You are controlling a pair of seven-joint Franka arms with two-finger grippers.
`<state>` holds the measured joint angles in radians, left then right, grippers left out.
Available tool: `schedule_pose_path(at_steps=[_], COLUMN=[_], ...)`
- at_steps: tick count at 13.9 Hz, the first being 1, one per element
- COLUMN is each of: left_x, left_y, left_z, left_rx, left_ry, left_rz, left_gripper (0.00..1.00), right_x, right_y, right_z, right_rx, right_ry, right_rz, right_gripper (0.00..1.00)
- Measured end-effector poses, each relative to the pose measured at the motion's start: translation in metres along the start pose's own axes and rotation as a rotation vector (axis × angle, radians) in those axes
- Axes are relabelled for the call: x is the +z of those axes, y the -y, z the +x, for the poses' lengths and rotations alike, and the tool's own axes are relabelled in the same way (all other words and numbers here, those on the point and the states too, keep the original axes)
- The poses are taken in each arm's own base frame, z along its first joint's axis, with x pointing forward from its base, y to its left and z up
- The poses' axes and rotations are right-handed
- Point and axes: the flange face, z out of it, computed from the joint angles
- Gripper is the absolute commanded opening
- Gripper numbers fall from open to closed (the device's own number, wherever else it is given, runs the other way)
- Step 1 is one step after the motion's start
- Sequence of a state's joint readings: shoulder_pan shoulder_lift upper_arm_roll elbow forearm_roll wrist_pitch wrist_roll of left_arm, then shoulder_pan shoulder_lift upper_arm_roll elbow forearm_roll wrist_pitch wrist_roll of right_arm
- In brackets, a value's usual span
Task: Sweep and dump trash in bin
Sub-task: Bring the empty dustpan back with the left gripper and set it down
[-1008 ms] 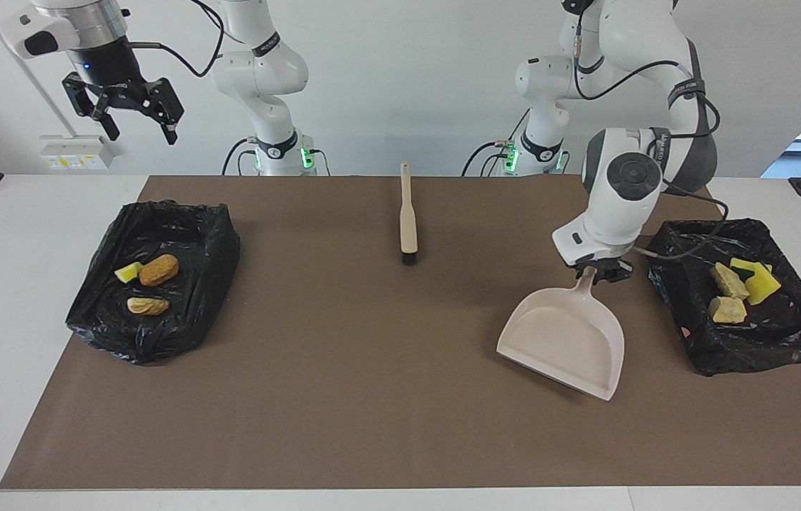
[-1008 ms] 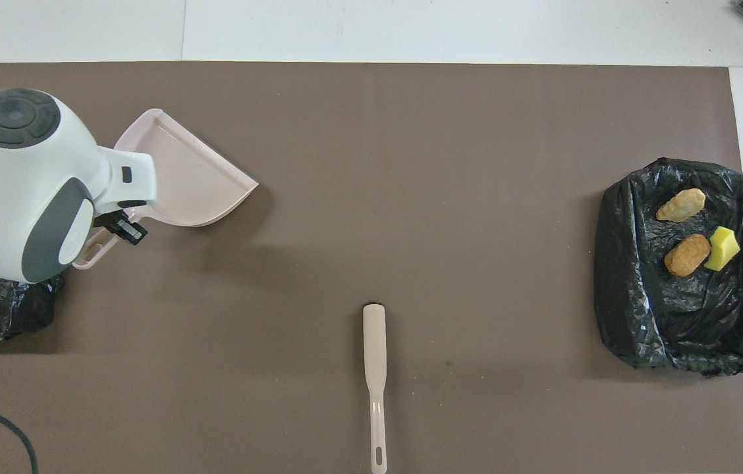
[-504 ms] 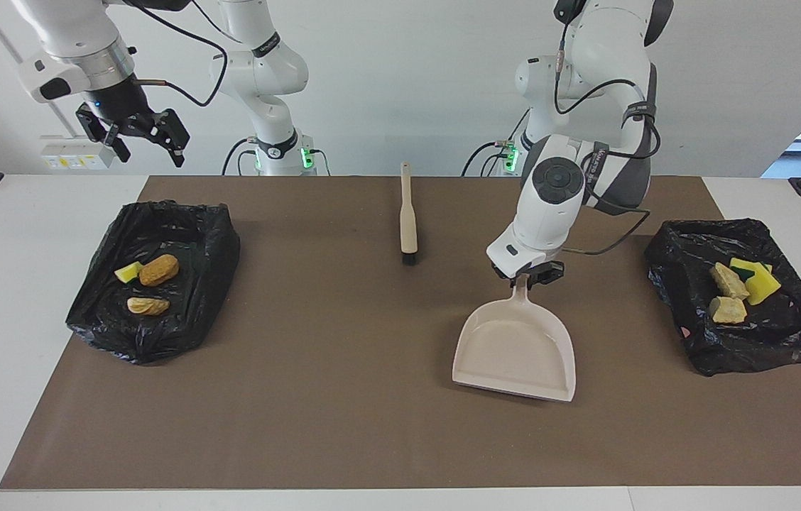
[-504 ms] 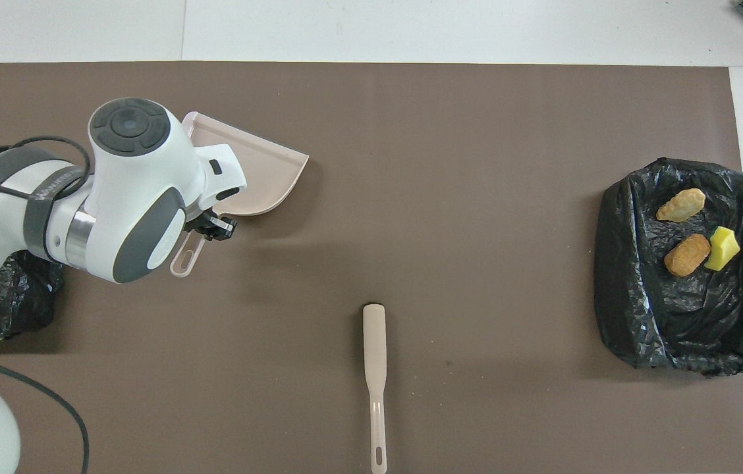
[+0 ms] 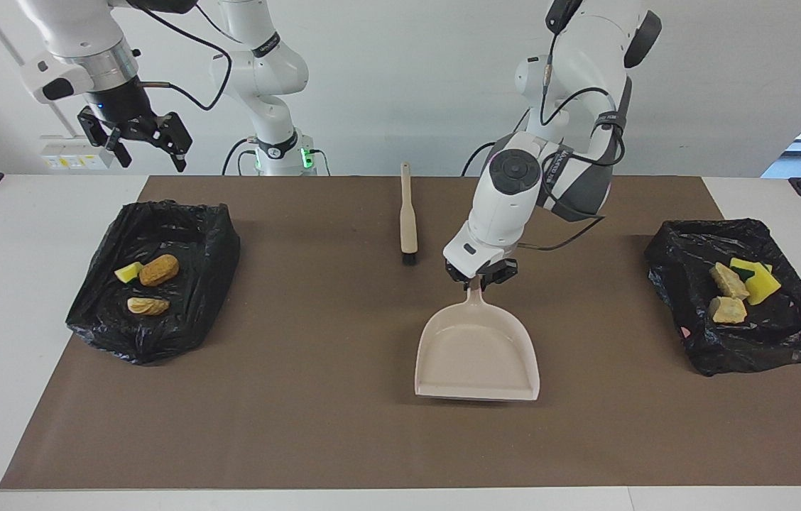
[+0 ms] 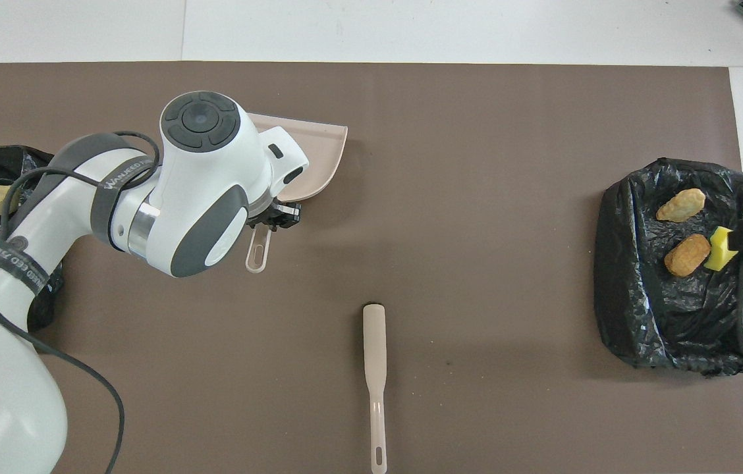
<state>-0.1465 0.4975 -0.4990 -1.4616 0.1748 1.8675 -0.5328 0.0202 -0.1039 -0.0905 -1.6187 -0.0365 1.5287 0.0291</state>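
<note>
Trash [image 5: 147, 282] already lies in the two black-lined bins, none of it loose on the brown mat as far as you can see: a yellow bit, a brown lump and a pale chunk in the bin [image 5: 152, 280] at the right arm's end, and yellow and beige scraps [image 5: 738, 289] in the other bin [image 5: 741, 298] at the left arm's end. Start nearest the robots: the brush [image 5: 407, 213] lies free on the mat between the two bases, bristles pointing away from them, and nobody holds it. Your right gripper [image 5: 138, 142] hangs up in the air over the table edge near its bin, fingers spread wide and empty, waiting. A little farther out, your left gripper [image 5: 480, 275] is clamped narrow on the handle of the dustpan [image 5: 477, 355], whose open lip points away from the robots. Since the pan looks empty, I judge the step is setting it down. Lower it level until the lip sits flat on the mat [image 5: 344, 426], keep it well apart from the brush, and only then let your grip go.
</note>
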Motion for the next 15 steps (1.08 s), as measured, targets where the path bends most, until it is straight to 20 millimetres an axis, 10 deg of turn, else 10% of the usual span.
schedule_pose_path(at_steps=[8,15], left_x=[0.042,0.06], left_y=[-0.069,-0.076], left_z=[0.014,0.012], left_rx=[0.027,0.036], left_ry=[0.013,0.037], left_rz=[-0.026,-0.019], left_gripper=[0.0,0.0], right_x=[0.0,0.004], right_y=[0.0,-0.001], right_z=[0.0,0.002], right_rx=[0.0,0.002], right_ry=[0.0,0.007], right_rz=[0.001,0.0], right_gripper=[1.0,1.0])
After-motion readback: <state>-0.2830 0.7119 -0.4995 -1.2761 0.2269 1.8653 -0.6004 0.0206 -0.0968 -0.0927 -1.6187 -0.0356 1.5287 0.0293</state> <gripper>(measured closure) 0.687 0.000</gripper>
